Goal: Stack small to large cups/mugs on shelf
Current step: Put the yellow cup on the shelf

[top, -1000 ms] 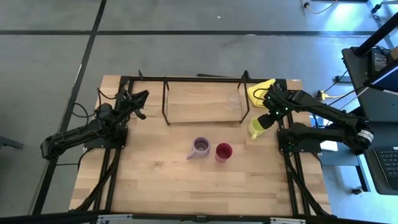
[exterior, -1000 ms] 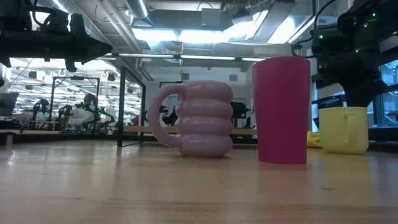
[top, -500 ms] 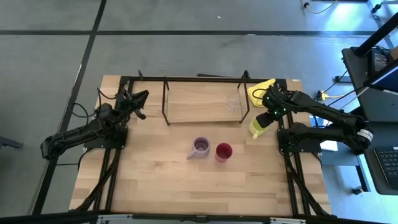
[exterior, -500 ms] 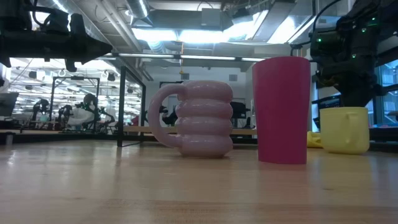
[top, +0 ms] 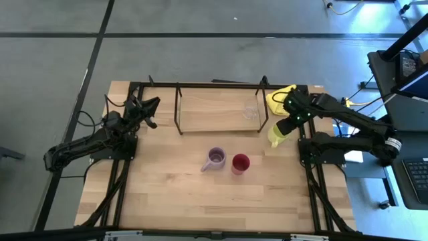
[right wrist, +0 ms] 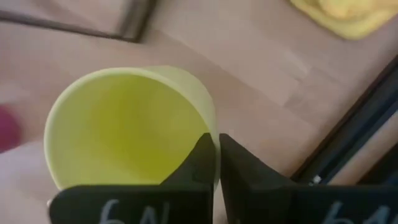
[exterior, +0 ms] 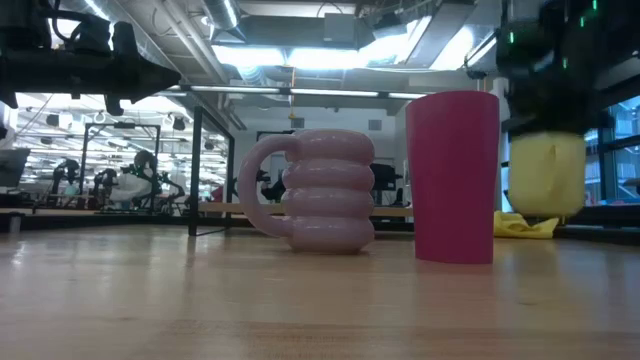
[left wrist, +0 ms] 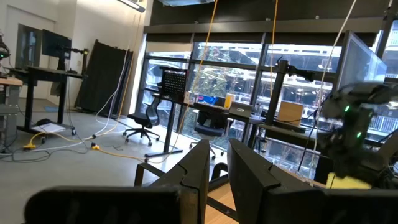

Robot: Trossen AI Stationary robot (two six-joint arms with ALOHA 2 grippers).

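The yellow-green mug hangs above the table's right side, in front of the shelf's right end, with my right gripper shut on it. The pale lilac mug and the dark red cup stand upright side by side at mid-table. A tiny clear glass stands on the board of the shelf, near its right end. My left gripper waits left of the shelf, narrowly open and holding nothing. My right gripper pinches the yellow-green mug's wall at the rim, one finger inside the mug and one outside. The fingers come from above, pointing down. The mug is upright and lifted clear, its bottom above the tabletop.
A yellow cloth lies at the far right corner, behind the lifted mug. The black table frame runs along both sides. The near half of the table is bare wood.
My right gripper has shut on the yellow-green mug's rim and gone up with it. The mug stood on the table a second ago and now hangs clear of it, still upright.
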